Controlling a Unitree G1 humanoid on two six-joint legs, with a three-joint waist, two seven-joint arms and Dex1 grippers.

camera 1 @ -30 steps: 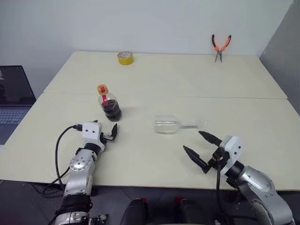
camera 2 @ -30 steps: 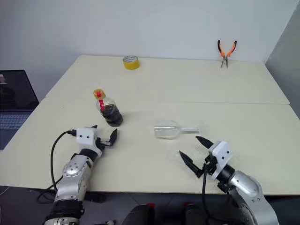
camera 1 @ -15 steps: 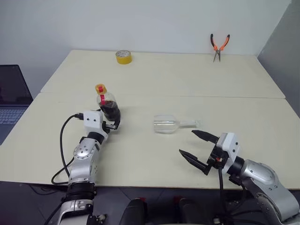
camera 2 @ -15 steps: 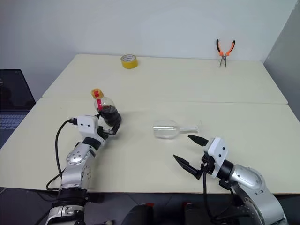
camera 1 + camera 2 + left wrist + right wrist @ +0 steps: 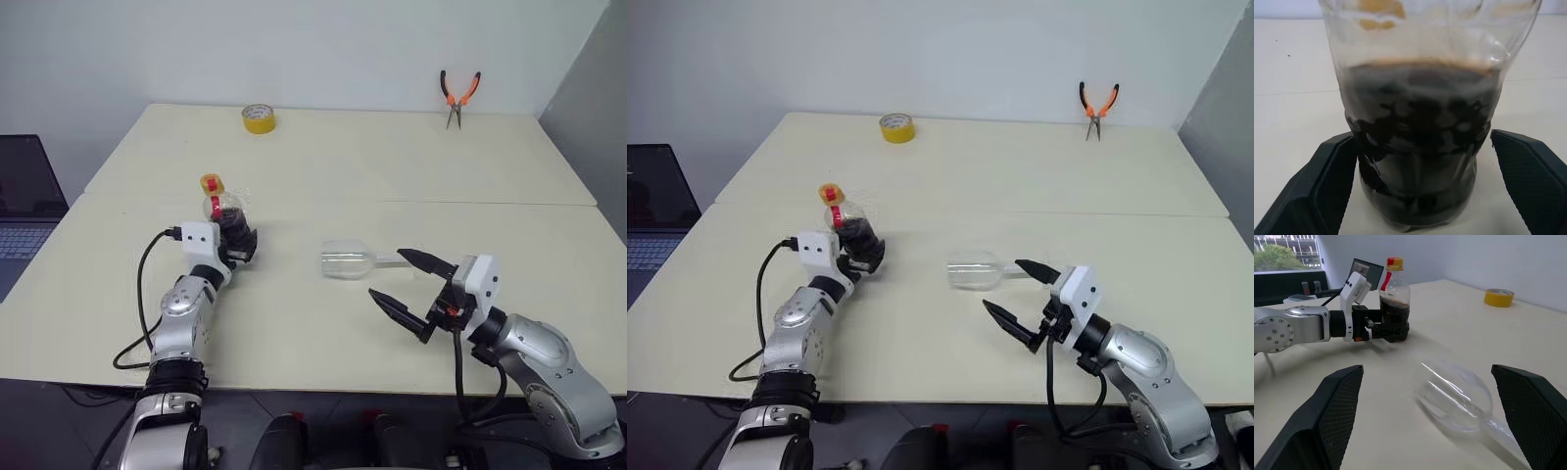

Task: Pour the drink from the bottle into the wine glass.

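Step in hand, by the look of it: taking hold of both vessels. Left claw (image 5: 238, 247) spread wide, a finger (image 5: 1327, 181) on each side of the bottle's (image 5: 227, 217) lower body, not yet clamped. Better to close low and square on the round body, squeezing gently, since thin plastic may buckle.

Bottle upright on the worktop (image 5: 323, 157), yellow-orange cap still on, roughly half full of dark drink (image 5: 1420, 137).

Right claw (image 5: 400, 284) also spread wide, just short of the wine glass (image 5: 975, 271). Glass empty, lying on its side, bowl towards the bottle, stem towards the right claw. Needs righting before any pour; smooth and likely to roll.
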